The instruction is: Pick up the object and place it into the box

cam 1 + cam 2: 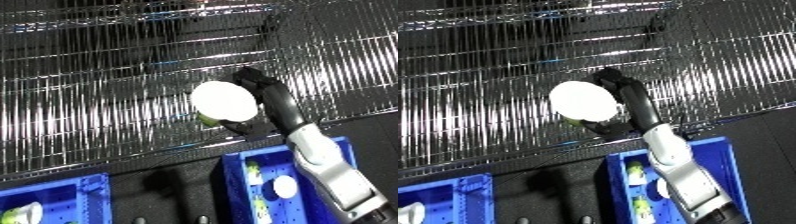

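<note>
Right hand curled round white-lidded cup, over wire shelf, no legible writing

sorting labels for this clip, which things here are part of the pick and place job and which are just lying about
Job: right hand curled round the white-lidded cup; blue bin below it, already holding similar cups.

Lying about: wire shelf; second blue bin at lower left.

black right hand on a white and silver forearm; white-lidded cup with a yellow-green body; silver wire shelf; blue bins, the left bin likewise blue; dark floor.
</note>
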